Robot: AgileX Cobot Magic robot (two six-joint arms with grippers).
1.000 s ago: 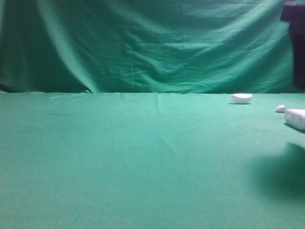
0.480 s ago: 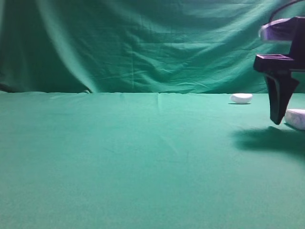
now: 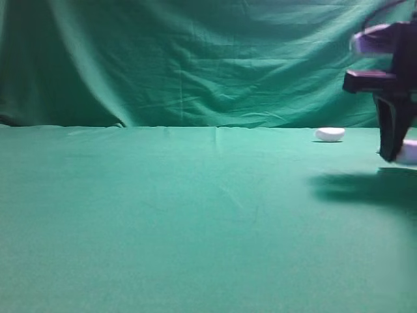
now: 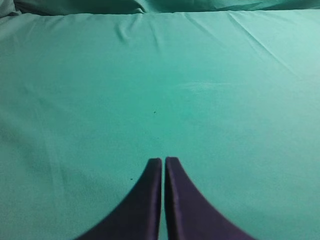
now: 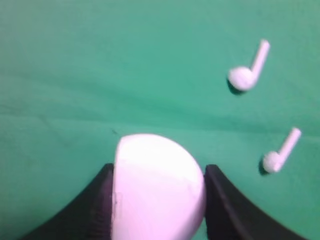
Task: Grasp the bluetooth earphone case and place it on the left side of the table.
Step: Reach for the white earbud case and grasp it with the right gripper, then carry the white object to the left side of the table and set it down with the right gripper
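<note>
- The right gripper is clamping the bluetooth earphone case: in the right wrist view the two dark fingers are pressing against the left and right flanks of the white rounded body.
- In the exterior high view the right gripper is hanging at the far right edge of the frame, fingers pointing down, with the bluetooth earphone case showing as a white sliver beside the fingertip.
- That view does not settle whether the case is touching the table or sitting just above it; a dark shadow is lying on the green cloth directly below and to the left.
- Two white earbuds are lying on the cloth in the right wrist view: the upper earbud and the lower earbud, both to the right of the case and apart from it.
- A white flat-topped lump is resting far back on the table, to the left of the right gripper and near the green backdrop.
- The left gripper is hovering over bare green cloth in the left wrist view, its fingers pressed together with only a thin seam between them and nothing held.
</note>
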